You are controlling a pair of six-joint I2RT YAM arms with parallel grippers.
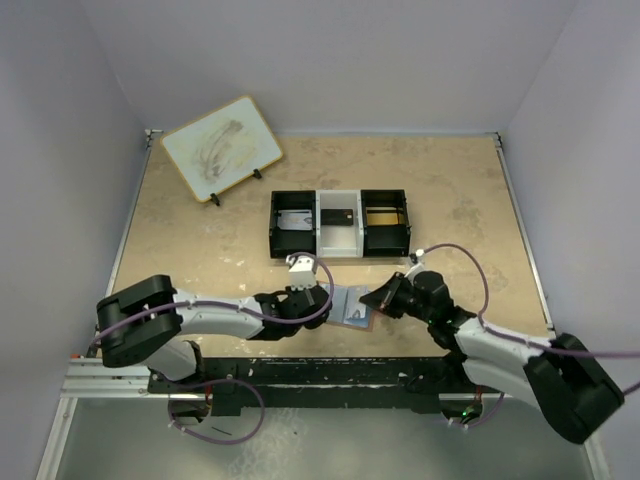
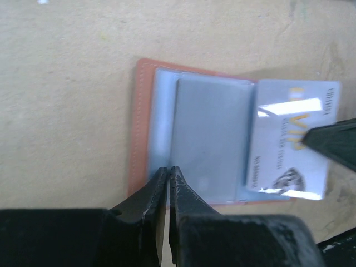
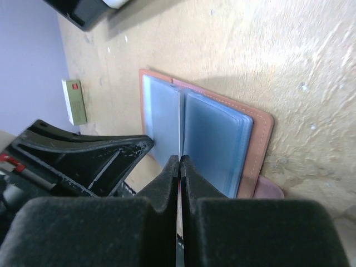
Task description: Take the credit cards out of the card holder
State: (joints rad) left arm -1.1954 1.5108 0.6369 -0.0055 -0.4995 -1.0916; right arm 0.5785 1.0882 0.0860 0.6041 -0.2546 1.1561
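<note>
From above, the left gripper and right gripper point at each other low over the table, with the card holder lying open between their tips. The compartment tray sits beyond both of them.

From the left wrist, that gripper's fingers are pressed almost together, tips on the holder's near edge. I can't tell whether they pinch it or only press down. Beyond the tips lie the grey sleeves, and to their right a pale credit card with gold lettering sticks out past the holder's edge, a black fingertip of the other arm on it.

From the right wrist, the fingers are clamped narrow on that card, seen edge-on as a thin line between them. The holder lies just ahead of the tips, the left gripper at its left.
</note>
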